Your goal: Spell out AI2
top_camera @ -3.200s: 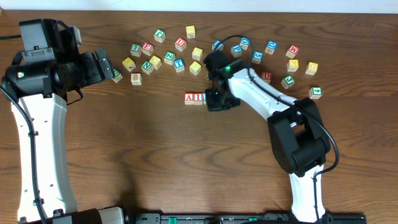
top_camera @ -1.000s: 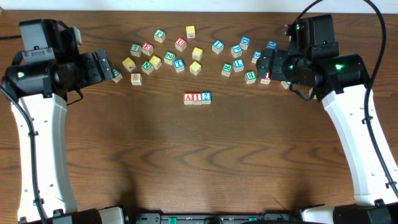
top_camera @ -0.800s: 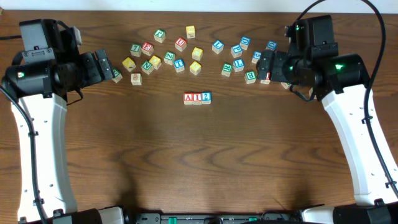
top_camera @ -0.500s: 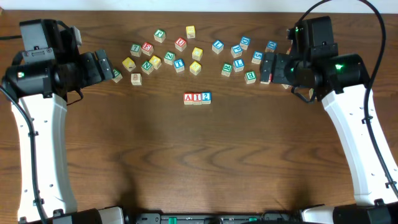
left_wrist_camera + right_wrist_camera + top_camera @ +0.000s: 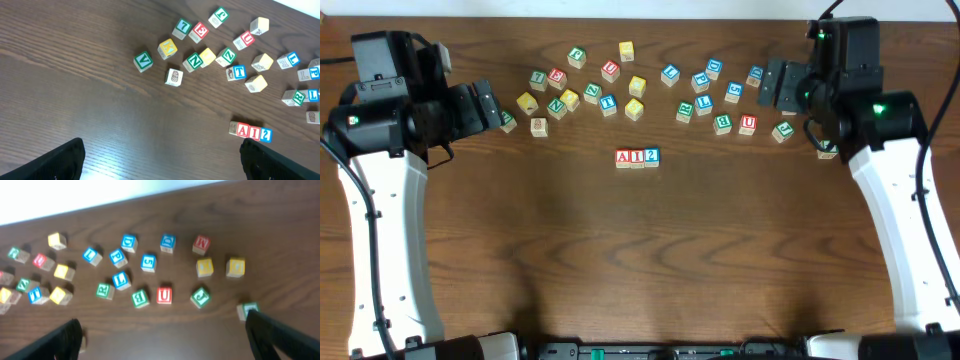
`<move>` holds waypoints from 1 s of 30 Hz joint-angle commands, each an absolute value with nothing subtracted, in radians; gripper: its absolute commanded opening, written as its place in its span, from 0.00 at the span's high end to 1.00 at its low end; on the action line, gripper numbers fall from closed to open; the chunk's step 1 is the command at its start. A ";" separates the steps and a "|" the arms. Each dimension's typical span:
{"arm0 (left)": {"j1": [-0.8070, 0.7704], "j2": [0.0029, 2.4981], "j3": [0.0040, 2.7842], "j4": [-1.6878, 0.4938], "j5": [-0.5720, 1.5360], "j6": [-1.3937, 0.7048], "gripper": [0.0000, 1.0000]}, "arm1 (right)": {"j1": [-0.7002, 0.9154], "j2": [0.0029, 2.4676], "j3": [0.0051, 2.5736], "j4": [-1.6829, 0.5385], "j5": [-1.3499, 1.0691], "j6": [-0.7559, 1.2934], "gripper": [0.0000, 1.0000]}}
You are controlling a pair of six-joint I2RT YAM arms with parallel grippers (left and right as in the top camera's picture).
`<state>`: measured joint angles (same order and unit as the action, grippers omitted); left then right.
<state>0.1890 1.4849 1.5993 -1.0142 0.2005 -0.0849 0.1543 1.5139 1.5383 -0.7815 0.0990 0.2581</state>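
Note:
Three pale cubes stand touching in a row at mid-table, reading left to right: the red A cube (image 5: 624,157), the red I cube (image 5: 638,157) and the blue 2 cube (image 5: 651,156). The left wrist view shows them at lower right: A cube (image 5: 242,130), I cube (image 5: 254,132), 2 cube (image 5: 265,134). My left gripper (image 5: 488,107) (image 5: 165,165) hangs open and empty at the far left. Far right and back, my right gripper (image 5: 772,86) (image 5: 167,342) is open with nothing between its fingers. Neither touches the row.
Many loose lettered cubes lie scattered along the back: a left cluster around a yellow cube (image 5: 569,98) and a right cluster around a red U cube (image 5: 747,122) (image 5: 164,295). A green cube (image 5: 827,150) lies beside the right arm.
The right arm has left the row, where it stood by the 2 cube, and swung back to the far right. Over the last second it drifted further right. The left arm stayed still.

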 commanded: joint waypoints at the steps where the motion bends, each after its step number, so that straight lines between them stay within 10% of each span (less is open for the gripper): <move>1: 0.191 1.494 1.607 -1.016 0.197 -0.087 0.02 | 0.150 1.379 1.394 -0.655 0.113 0.174 0.01; 14: 0.191 1.494 1.607 -1.016 0.197 -0.086 0.02 | 0.042 0.712 0.577 -0.115 0.046 0.178 0.01; 30: 0.191 1.494 1.607 -1.016 0.197 -0.086 0.02 | 0.004 0.080 0.070 -0.034 0.046 0.231 0.01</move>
